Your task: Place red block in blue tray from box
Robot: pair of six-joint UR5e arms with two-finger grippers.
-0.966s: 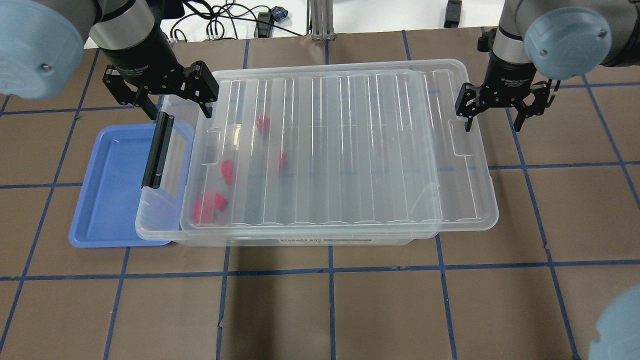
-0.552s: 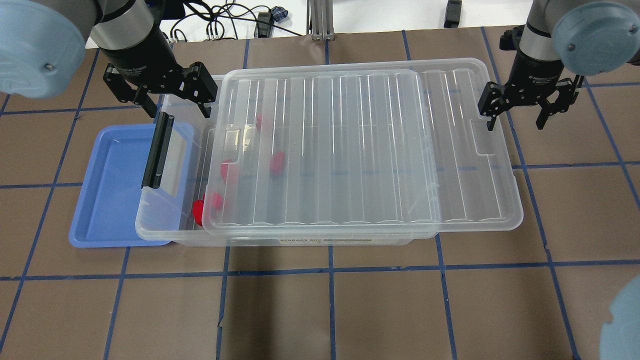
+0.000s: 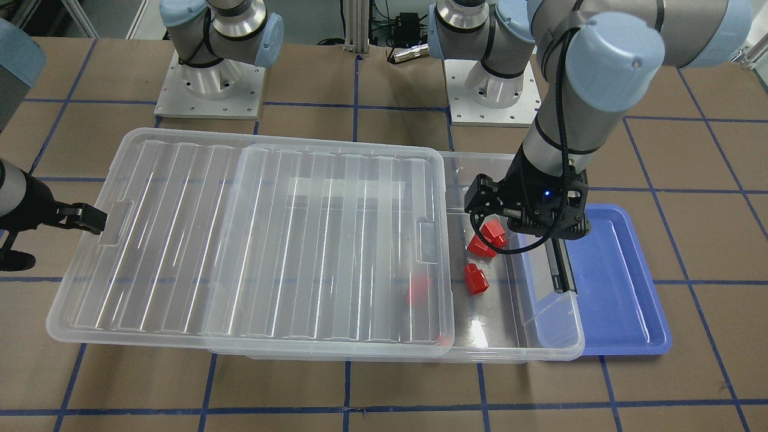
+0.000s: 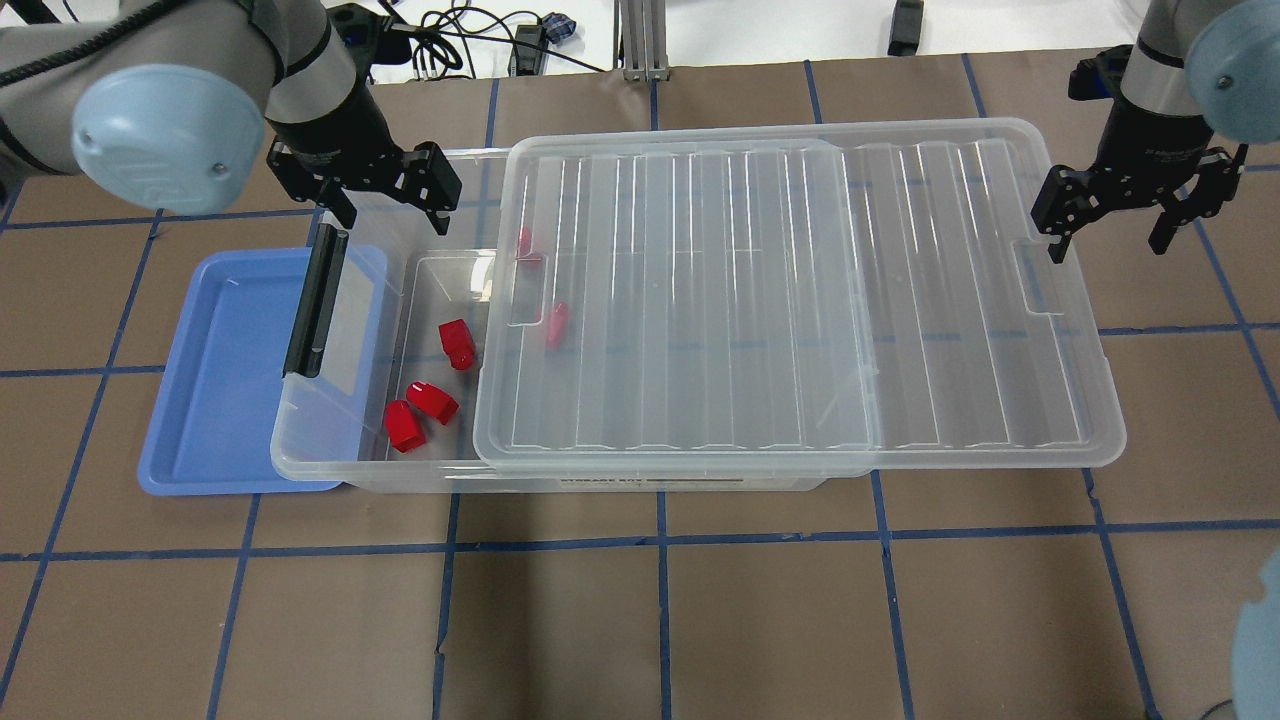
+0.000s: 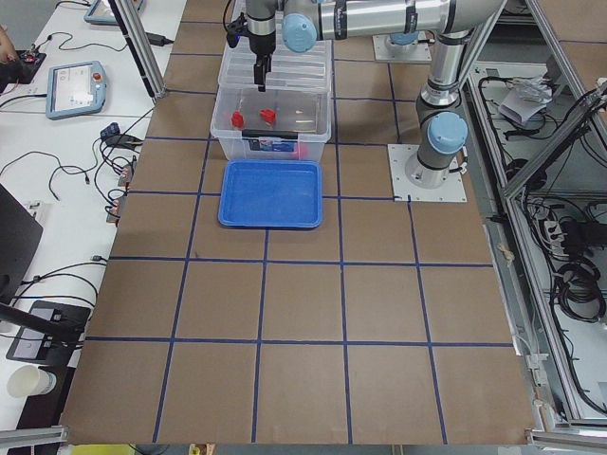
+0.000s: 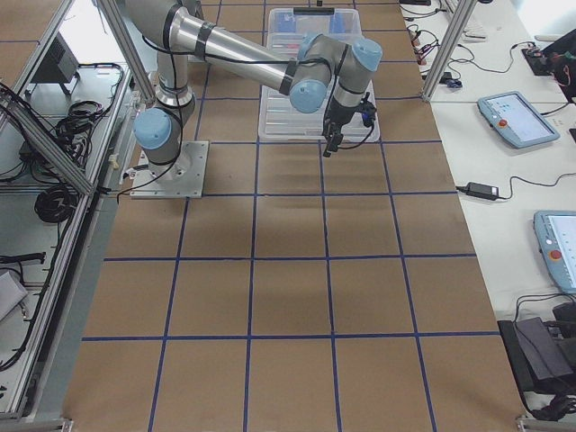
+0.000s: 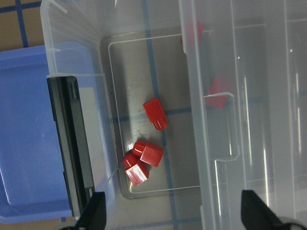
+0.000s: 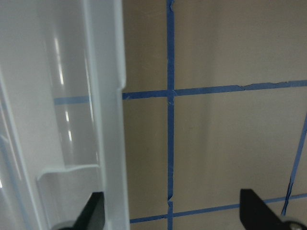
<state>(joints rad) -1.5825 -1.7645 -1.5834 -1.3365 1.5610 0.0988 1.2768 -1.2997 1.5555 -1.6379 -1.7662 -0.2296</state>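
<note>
Both arms point down at opposite ends of the bin

The left gripper (image 4: 393, 212) hangs wrist-down over the far left corner of the large clear plastic box (image 4: 300, 458), fingers spread wide and holding nothing. Its wrist camera looks straight down on three small bright-red plastic blocks (image 4: 432, 400) lying on the uncovered part of the box floor; two of them touch. Two more show dimly under the ribbed translucent lid (image 4: 800, 300), which sits offset toward the robot's right and overhangs that end of the box. The right gripper (image 4: 1108, 242), slightly tilted and wide open, straddles the lid's far right rim, one finger inside the rim, the other over the brown taped table (image 4: 660, 620). The shallow periwinkle-blue plastic tray (image 4: 220, 400) lies partly beneath the box's black latch handle (image 4: 315, 300) and holds no block
</note>
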